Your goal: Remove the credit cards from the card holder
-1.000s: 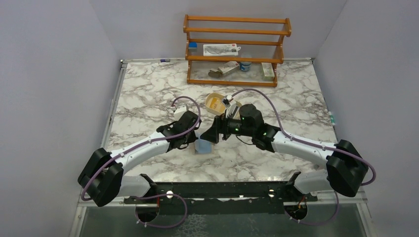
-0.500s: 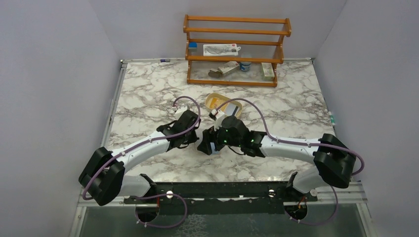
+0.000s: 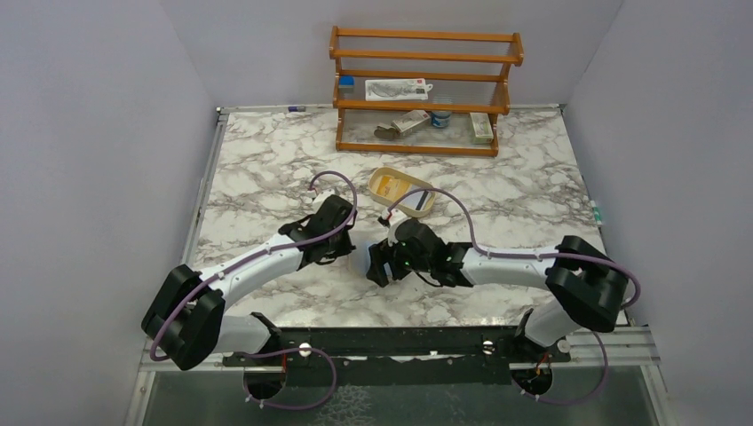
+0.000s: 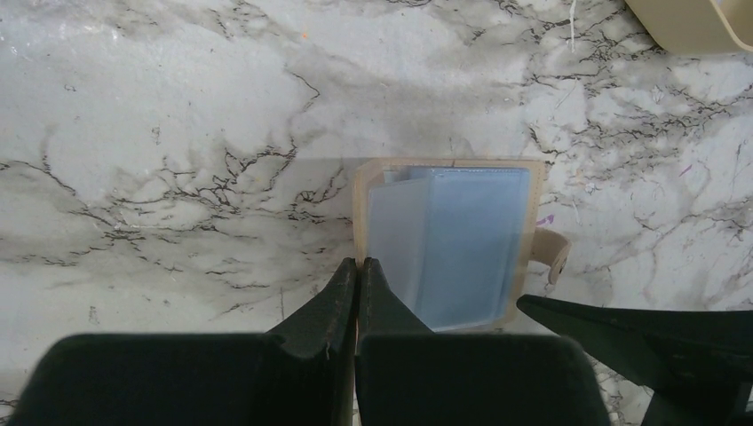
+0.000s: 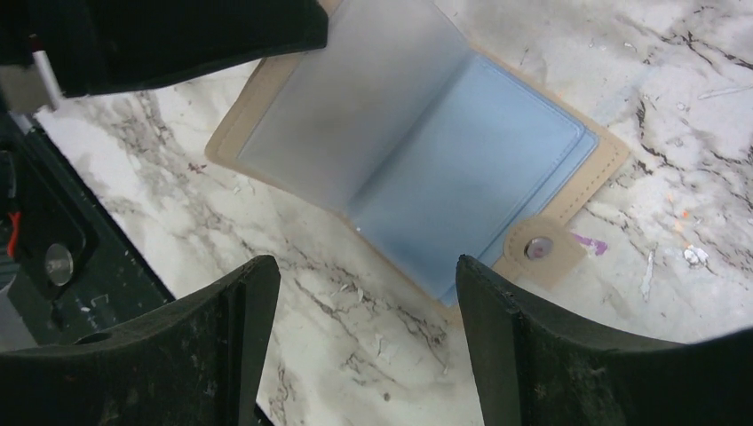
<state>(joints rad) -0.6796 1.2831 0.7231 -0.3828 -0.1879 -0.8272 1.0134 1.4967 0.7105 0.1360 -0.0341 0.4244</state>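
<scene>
A: Tan leather-like bifold card holder lies open on the white marble table, blue sleeves up; left gripper's closed tips rest at its edge.
B: Right gripper hovers open above. Sleeves possibly empty. It could pinch a sleeve, dragging the holder loose.

Left hand tight against card holder edge

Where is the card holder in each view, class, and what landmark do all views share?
Top external: card holder near centre, mostly hidden.
Left wrist: card holder right of centre, open.
Right wrist: card holder upper middle, open.
Shared landmark: marble table.
</scene>
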